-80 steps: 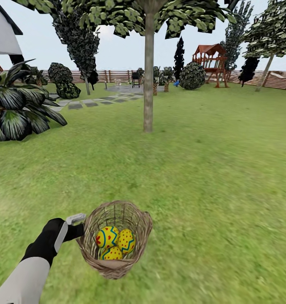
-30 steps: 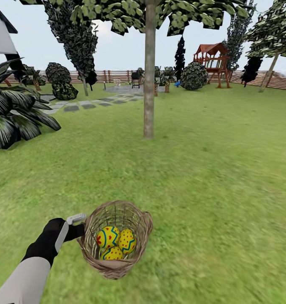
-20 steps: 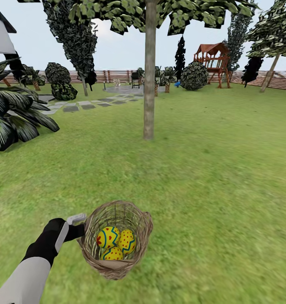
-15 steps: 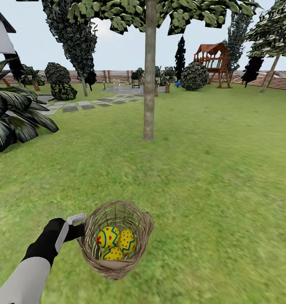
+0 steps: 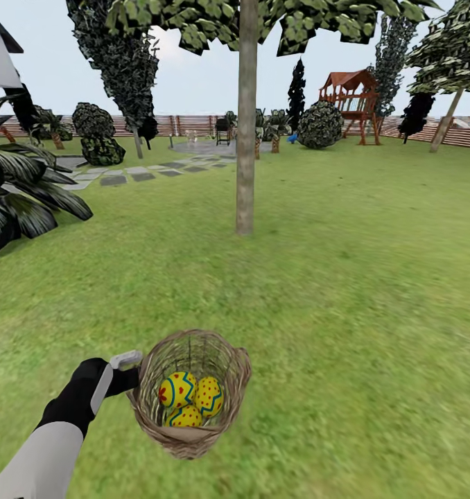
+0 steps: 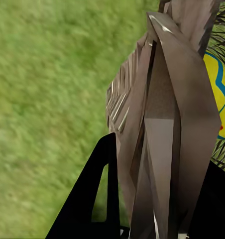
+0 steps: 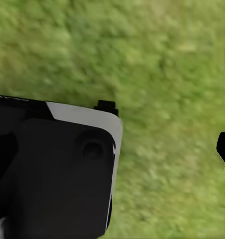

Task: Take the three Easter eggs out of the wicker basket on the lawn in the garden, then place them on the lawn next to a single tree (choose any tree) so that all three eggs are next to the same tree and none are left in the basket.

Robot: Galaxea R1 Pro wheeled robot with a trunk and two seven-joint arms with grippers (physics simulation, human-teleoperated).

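Carrying the round brown woven-twig basket (image 5: 191, 391) towards the tall bare grey-brown trunk (image 5: 245, 118).

Left jaws clenched on the rim; right jaws' state impossible to tell. Three yellow red-dotted eggs (image 5: 188, 398) inside, above green grass (image 5: 346, 277). Best kept level, approach slow, stopping just beside the trunk.

Right wrist view: blurred green lawn (image 7: 167, 59) lay below. A black-and-white robot part (image 7: 57, 174) overlapped it — identity unclear.

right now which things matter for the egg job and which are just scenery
For the job:
eggs, all three in the basket
left end effector holding the basket's rim
bare-trunk tree
lawn

Just scenery:
stepping stones
playset
fence
palm
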